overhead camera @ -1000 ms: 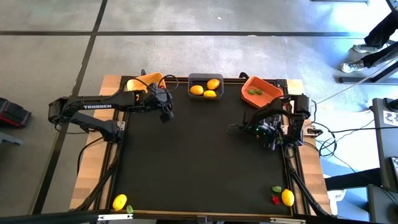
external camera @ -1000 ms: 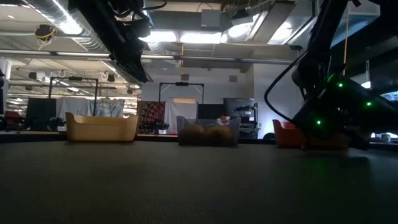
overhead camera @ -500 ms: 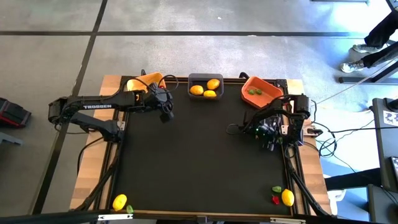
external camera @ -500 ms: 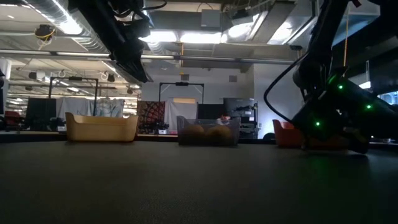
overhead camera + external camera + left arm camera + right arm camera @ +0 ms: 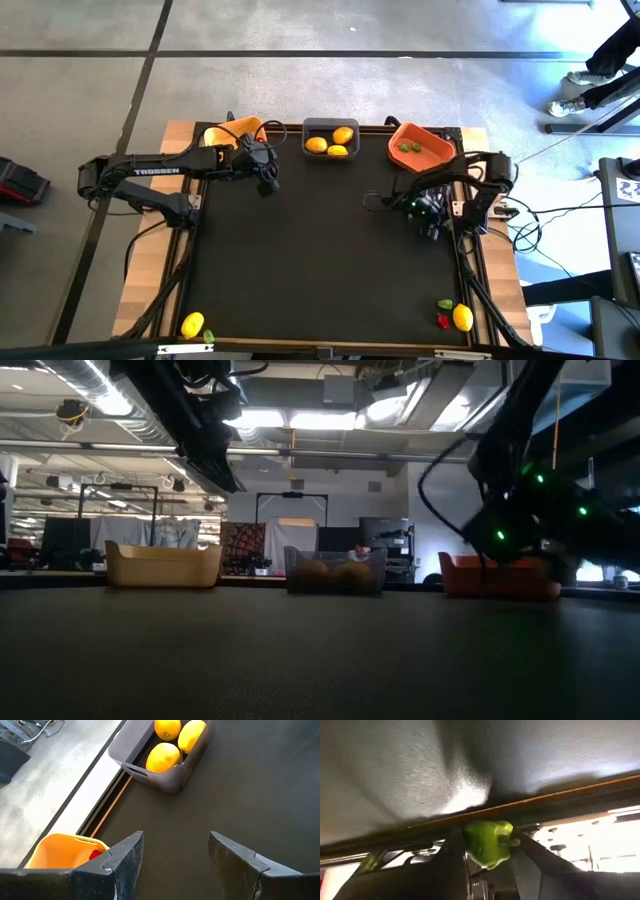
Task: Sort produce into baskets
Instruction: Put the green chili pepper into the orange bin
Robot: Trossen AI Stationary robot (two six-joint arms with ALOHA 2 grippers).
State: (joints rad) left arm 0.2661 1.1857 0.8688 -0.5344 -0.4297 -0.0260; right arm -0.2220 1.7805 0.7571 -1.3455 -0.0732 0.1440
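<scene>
My right gripper (image 5: 489, 851) is shut on a small green piece of produce (image 5: 487, 842). It stands near the table's right edge (image 5: 427, 216), just in front of the orange basket (image 5: 420, 147), which holds green pieces. My left gripper (image 5: 175, 852) hangs open and empty over the mat (image 5: 265, 180), beside the yellow-orange basket (image 5: 60, 851), which holds a red piece. The dark grey basket (image 5: 330, 138) at the far middle holds three yellow lemons (image 5: 162, 757). My right gripper pinches the green piece by its two opposite sides (image 5: 470, 845) between its two fingers (image 5: 456, 860). The piece sits at the fingers' free ends and bulges past them. The fingers slant downward. The piece is clear of the mat.
At the near right corner lie a green piece (image 5: 444, 303), a red piece (image 5: 444, 320) and a yellow fruit (image 5: 462, 317). Another yellow fruit (image 5: 192, 324) lies at the near left corner. The middle of the black mat (image 5: 320, 250) is bare.
My right gripper has risen a little off the mat and tipped. In the low view it now hangs higher, and more of the orange basket behind it shows. My left arm has kept still.
</scene>
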